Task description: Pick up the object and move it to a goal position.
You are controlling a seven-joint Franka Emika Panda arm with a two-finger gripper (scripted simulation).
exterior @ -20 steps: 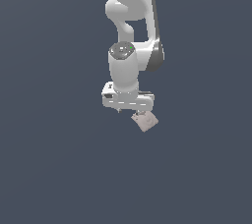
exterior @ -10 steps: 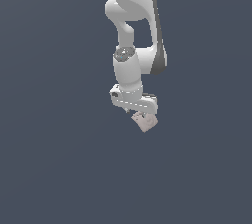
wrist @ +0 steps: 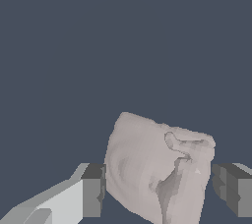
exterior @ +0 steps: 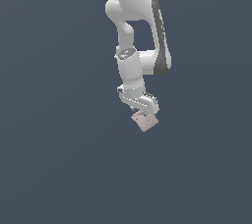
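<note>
Although no goal marker shows in either view, the entry begins with the object: a pale pinkish-beige block, mottled like stone, lumpy on one face, sitting tilted between the two fingers.

Location: directly beneath the gripper in the exterior view, where the object hangs as a small skewed square just under the hand. Whether it rests on a surface or is carried in the air cannot be told; the backdrop is one flat dark grey.

Gripper: set to a wide span, about the block's width. In the wrist view one fingertip lies against the block's side; the other fingertip stands just beside it with a thin dark sliver between, so a full clamp is not confirmed and the hold cannot be told for certain.

Arm: white Panda arm, descending from above, wrist bent over the block.

Handling note (judgement): the block sits askew, so pressure may fall on a corner. Close squarely on both flanks before travelling, and move smoothly to keep it from twisting out.

View comparison: the wrist view gives surface texture, tilt and finger contact. The exterior view gives arm posture and the block's place under the hand, but hides the fingertips.
</note>
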